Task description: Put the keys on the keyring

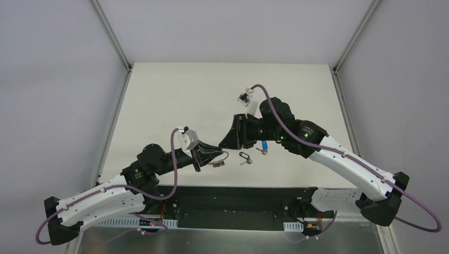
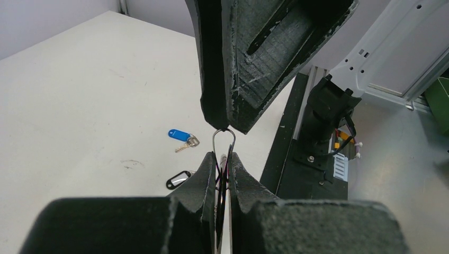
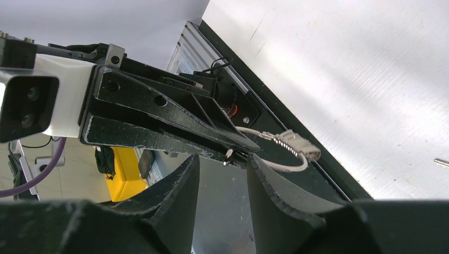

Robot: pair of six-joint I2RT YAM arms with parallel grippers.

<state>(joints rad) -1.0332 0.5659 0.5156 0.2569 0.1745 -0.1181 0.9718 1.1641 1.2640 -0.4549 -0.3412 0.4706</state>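
- Off-white table (image 1: 174, 95) between plain grey walls; both arms meet over its near middle.
- Left gripper (image 2: 223, 157): jaws pressed together on the keyring (image 2: 214, 144), the thin wire clamped between the pads.
- From the left wrist the ring shows nearly edge-on as a narrow loop, its long axis rising straight out of the left jaws toward the other gripper.
- From the right wrist, the rest of the wire curves away past the left jaw tips, and the small metal piece (image 3: 299, 144) on it lies roughly level over the table's dark near edge.
- Right gripper (image 3: 224, 161): jaws partly apart, tips at the top of the wire loop, nose to nose with the left jaws; whether they pinch the wire cannot be told.
- Black-headed key (image 1: 243, 157) lies flat on the table just right of the grippers, head away from the bases, blade toward the near edge.
- Blue-headed key (image 1: 263, 147) lies just beyond it, apart from it, below the right wrist, blue head farther from the near edge than its metal end.
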